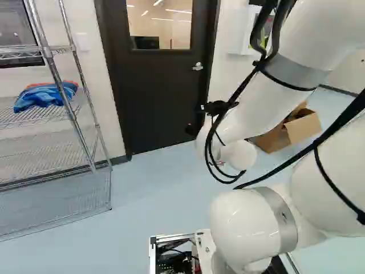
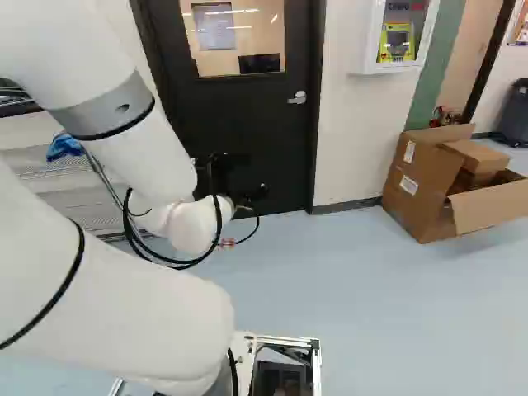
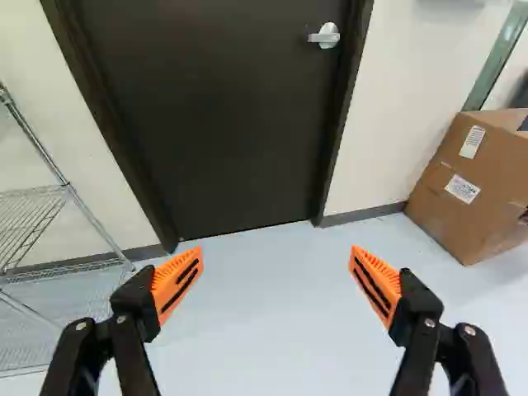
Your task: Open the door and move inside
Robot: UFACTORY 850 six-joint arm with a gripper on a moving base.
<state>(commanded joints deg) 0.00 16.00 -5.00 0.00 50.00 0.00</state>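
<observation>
Shelving (image 1: 45, 160) and a cardboard box (image 3: 450, 219) are flanking the closed door (image 3: 214, 124) ahead of the gripper (image 2: 231, 175), whose fingers are standing wide apart; right base view: arm (image 2: 124, 297) is partly hiding shelving.

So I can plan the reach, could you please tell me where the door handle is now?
In the right base view, the door handle is near the right edge of the dark door, just below and right of its window.

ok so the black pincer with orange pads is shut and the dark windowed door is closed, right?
No, the wrist view shows the black pincer open, its orange pads well apart; the dark windowed door is closed.
</observation>
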